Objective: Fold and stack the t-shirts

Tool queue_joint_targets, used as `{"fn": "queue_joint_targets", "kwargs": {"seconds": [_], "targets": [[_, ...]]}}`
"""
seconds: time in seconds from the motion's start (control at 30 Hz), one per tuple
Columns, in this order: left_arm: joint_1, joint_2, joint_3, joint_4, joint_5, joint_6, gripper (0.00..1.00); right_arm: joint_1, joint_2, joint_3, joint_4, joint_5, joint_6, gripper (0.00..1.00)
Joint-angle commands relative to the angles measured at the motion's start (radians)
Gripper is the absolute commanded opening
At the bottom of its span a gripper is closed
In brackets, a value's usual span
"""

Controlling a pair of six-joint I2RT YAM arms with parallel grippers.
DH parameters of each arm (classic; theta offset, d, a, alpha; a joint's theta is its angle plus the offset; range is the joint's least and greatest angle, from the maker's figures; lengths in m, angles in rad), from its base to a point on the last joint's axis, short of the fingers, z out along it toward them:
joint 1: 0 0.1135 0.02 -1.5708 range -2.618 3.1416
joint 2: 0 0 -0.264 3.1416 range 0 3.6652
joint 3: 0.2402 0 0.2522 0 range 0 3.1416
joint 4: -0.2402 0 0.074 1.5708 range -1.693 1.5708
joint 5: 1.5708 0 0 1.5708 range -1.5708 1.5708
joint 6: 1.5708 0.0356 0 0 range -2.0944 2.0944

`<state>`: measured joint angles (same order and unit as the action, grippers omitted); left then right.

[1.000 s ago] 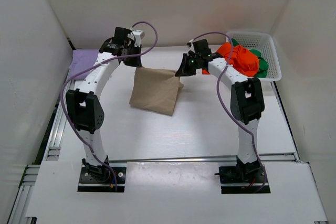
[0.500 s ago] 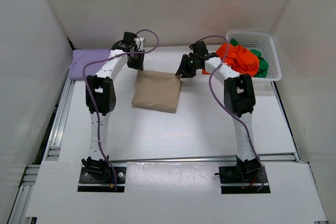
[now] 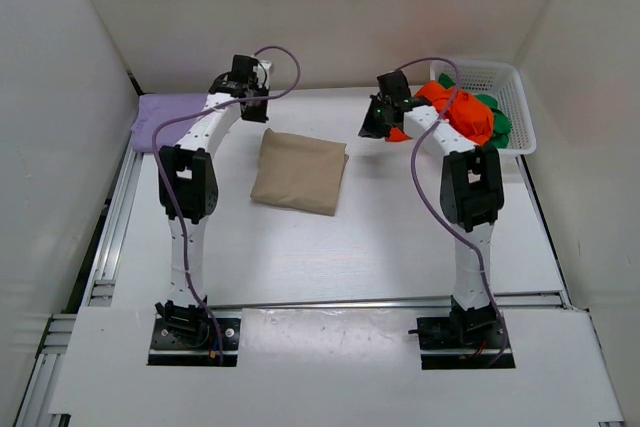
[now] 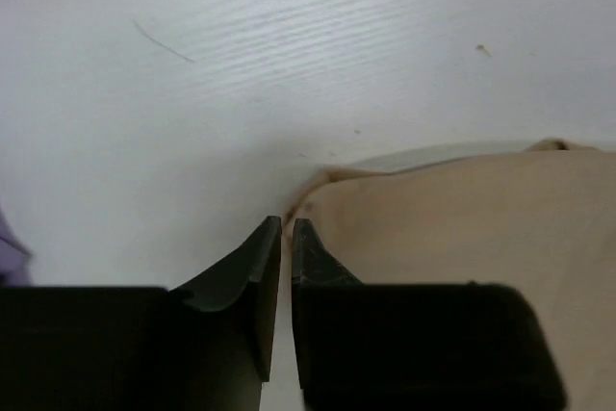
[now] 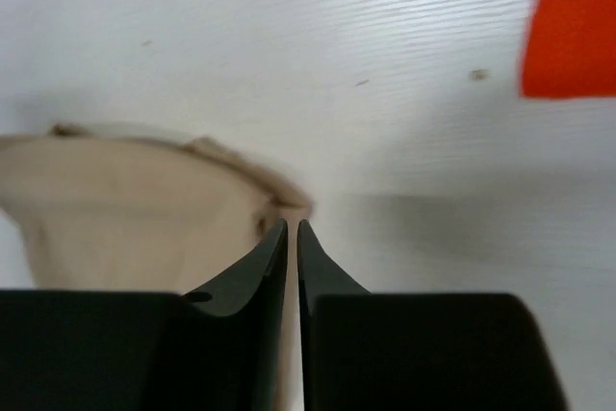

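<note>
Beige t-shirt (image 3: 299,172) lay folded into a flat rectangle on the bench (image 3: 350,247), between the two sets of jaws. One far corner was just ahead and to the right of the left jaws, the other just ahead and to the left of the right jaws. Neither set touched the cloth.

- Left jaws: almost together, only a thin slit between them, nothing in it.
- Right jaws: the same, nearly closed and empty.
- Lavender t-shirt (image 3: 165,112): folded, well off to the left of the left jaws, at the bench edge.
- Orange-red t-shirt (image 3: 460,112): heaped in the white mesh basket (image 3: 520,137), just right of the right jaws and spilling over the near rim. It showed as a bright patch at upper right in the right wrist view.
- Green t-shirt (image 3: 498,125): bunched under and behind the orange-red one.

Step, as judged: the fold on the beige shirt looked finished and let go. Next would be stacking, meaning jaws opened, brought down on the near edge, and the bundle slid or lifted onto the lavender one without springing open. (Alternatively, the orange-red one gets pulled out first.)

Against a second earlier: the far edge then hung lifted from both sets of jaws and the shirt sat skewed. It now lay flat and squared. Both jaws had drawn back from the corners, the right set swinging toward the basket.
</note>
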<state>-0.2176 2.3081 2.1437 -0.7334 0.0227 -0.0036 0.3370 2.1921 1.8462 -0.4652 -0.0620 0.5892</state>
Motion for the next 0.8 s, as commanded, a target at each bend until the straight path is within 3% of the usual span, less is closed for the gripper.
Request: {"fn": "queue_joint_targets", "kwargs": {"seconds": [0.0, 0.13, 0.4, 0.57, 0.73, 0.77], "targets": [[-0.038, -0.11, -0.073, 0.006, 0.104, 0.004, 0.19, 0.071, -0.084, -0.024, 0.066, 0.001, 0.018, 0.09], [-0.048, -0.044, -0.094, 0.006, 0.065, 0.004, 0.11, 0.094, -0.019, -0.024, 0.077, -0.062, 0.124, 0.0], [-0.048, 0.1, -0.001, 0.006, -0.027, 0.004, 0.19, 0.094, 0.099, 0.025, 0.059, -0.015, 0.205, 0.0], [-0.039, 0.136, 0.053, 0.006, -0.046, 0.004, 0.33, 0.085, 0.222, 0.188, -0.044, 0.03, 0.196, 0.0], [-0.029, 0.126, 0.09, 0.006, -0.076, 0.004, 0.63, 0.066, 0.222, 0.202, -0.055, 0.053, 0.186, 0.0], [-0.019, 0.111, 0.09, 0.006, -0.076, 0.004, 0.65, 0.066, 0.209, 0.202, -0.055, 0.053, 0.185, 0.0]]}}
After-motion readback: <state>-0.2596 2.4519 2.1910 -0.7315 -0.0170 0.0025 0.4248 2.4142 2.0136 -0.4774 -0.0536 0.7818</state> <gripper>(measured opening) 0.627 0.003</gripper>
